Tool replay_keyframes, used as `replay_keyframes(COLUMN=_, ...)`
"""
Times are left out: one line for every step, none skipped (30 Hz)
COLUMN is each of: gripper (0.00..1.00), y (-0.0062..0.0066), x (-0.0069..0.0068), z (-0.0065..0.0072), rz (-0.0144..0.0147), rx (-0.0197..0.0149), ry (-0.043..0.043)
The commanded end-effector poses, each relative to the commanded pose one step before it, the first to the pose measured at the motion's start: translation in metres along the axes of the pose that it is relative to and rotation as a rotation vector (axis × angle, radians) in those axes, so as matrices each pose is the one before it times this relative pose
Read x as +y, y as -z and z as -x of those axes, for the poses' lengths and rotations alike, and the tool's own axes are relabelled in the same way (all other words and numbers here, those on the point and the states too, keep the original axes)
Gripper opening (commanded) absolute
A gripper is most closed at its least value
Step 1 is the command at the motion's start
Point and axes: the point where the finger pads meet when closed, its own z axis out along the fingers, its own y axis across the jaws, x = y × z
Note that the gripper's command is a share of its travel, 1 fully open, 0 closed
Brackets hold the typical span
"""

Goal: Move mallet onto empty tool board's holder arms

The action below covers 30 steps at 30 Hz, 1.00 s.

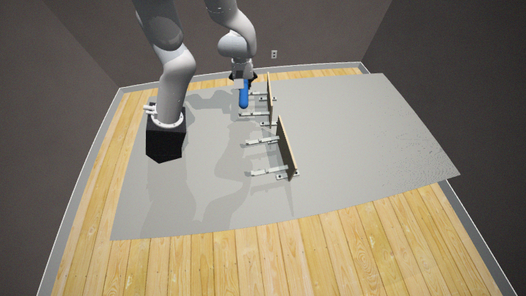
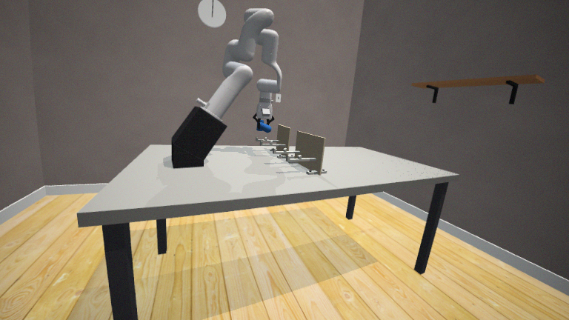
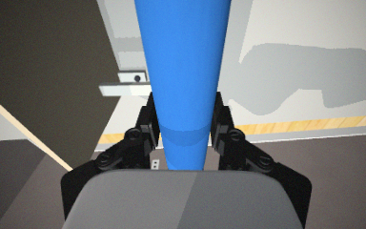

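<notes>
Arm (image 2: 235, 81) is rising from its base, folding over at the elbow, wrist pointing down; gripper (image 3: 185, 125) is clamping the mallet's blue handle (image 3: 183, 72), black fingers pressing both sides.

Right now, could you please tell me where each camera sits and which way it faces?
Top: high above the table, looking down on both tool boards; arm, base and gripper show.
Exterior: in the room, well above table height, facing the whole arm.
Wrist: behind the fingers, looking along the blue mallet handle.
All three share the handle, clamped in the gripper above the table.
</notes>
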Motion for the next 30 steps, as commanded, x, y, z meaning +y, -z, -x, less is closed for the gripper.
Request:
replay_keyframes(gripper=0.00, y=-0.02014, x=-0.00566, z=0.00426, rz=-0.01873, rx=-0.00163, ry=-0.00167)
replay_keyframes(gripper=0.00, y=-0.00400, x=-0.00066, z=0.00033, rz=-0.00208, rx=0.00085, ry=-0.00008)
replay_keyframes(gripper=0.00, y=-0.00401, x=-0.00039, z=0.00025, rz=-0.00125, rx=0.00043, ry=-0.00001)
replay_keyframes(gripper=0.00, y=-0.00395, x=-0.00013, z=0.00016, rz=-0.00045, rx=0.00007, ry=0.00004)
replay_keyframes(gripper=0.00, y=-0.00379, x=0.00009, z=0.00007, rz=0.00027, rx=-0.00022, ry=0.00007)
replay_keyframes(gripper=0.00, y=-0.00356, x=0.00027, z=-0.00001, rz=0.00085, rx=-0.00043, ry=0.00008)
replay_keyframes(gripper=0.00, y=-0.00326, x=0.00039, z=-0.00009, rz=0.00127, rx=-0.00056, ry=0.00008)
replay_keyframes(gripper=0.00, y=-0.00290, x=0.00046, z=-0.00014, rz=0.00152, rx=-0.00061, ry=0.00008)
replay_keyframes(gripper=0.00, y=-0.00250, x=0.00048, z=-0.00016, rz=0.00159, rx=-0.00060, ry=0.00006)
replay_keyframes(gripper=0.00, y=-0.00206, x=0.00045, z=-0.00017, rz=0.00150, rx=-0.00054, ry=0.00005)
replay_keyframes(gripper=0.00, y=-0.00161, x=0.00039, z=-0.00015, rz=0.00130, rx=-0.00045, ry=0.00003)
replay_keyframes(gripper=0.00, y=-0.00117, x=0.00030, z=-0.00012, rz=0.00101, rx=-0.00034, ry=0.00002)
replay_keyframes(gripper=0.00, y=-0.00077, x=0.00020, z=-0.00009, rz=0.00069, rx=-0.00023, ry=0.00001)
replay_keyframes(gripper=0.00, y=-0.00043, x=0.00012, z=-0.00005, rz=0.00039, rx=-0.00013, ry=0.00001)
replay_keyframes(gripper=0.00, y=0.00000, x=0.00000, z=0.00000, rz=0.00000, rx=0.00000, ry=0.00000)
replay_keyframes(gripper=0.00, y=0.00000, x=0.00000, z=0.00000, rz=0.00000, rx=0.00000, ry=0.00000)
replay_keyframes(gripper=0.00, y=-0.00017, x=0.00005, z=-0.00002, rz=0.00016, rx=-0.00005, ry=0.00000)
replay_keyframes(gripper=0.00, y=-0.00003, x=0.00001, z=0.00000, rz=0.00002, rx=-0.00001, ry=0.00000)
replay_keyframes(gripper=0.00, y=-0.00003, x=0.00000, z=0.00000, rz=0.00000, rx=0.00000, ry=0.00000)
replay_keyframes(gripper=0.00, y=-0.00019, x=-0.00002, z=0.00001, rz=-0.00003, rx=0.00002, ry=0.00000)
replay_keyframes(gripper=0.00, y=-0.00044, x=-0.00004, z=0.00003, rz=-0.00006, rx=0.00004, ry=0.00000)
replay_keyframes(gripper=0.00, y=-0.00075, x=-0.00007, z=0.00005, rz=-0.00008, rx=0.00006, ry=0.00000)
replay_keyframes(gripper=0.00, y=-0.00105, x=-0.00008, z=0.00006, rz=-0.00009, rx=0.00007, ry=0.00000)
replay_keyframes(gripper=0.00, y=-0.00131, x=-0.00009, z=0.00007, rz=-0.00008, rx=0.00007, ry=0.00000)
replay_keyframes(gripper=0.00, y=-0.00151, x=-0.00009, z=0.00006, rz=-0.00004, rx=0.00006, ry=0.00000)
replay_keyframes(gripper=0.00, y=-0.00162, x=-0.00008, z=0.00004, rz=0.00001, rx=0.00003, ry=0.00001)
replay_keyframes(gripper=0.00, y=-0.00164, x=-0.00006, z=0.00002, rz=0.00008, rx=0.00001, ry=0.00001)
replay_keyframes(gripper=0.00, y=-0.00155, x=-0.00004, z=0.00000, rz=0.00013, rx=-0.00002, ry=0.00001)
replay_keyframes(gripper=0.00, y=-0.00136, x=-0.00002, z=-0.00001, rz=0.00016, rx=-0.00003, ry=0.00001)
replay_keyframes(gripper=0.00, y=-0.00110, x=-0.00001, z=-0.00002, rz=0.00016, rx=-0.00004, ry=0.00001)
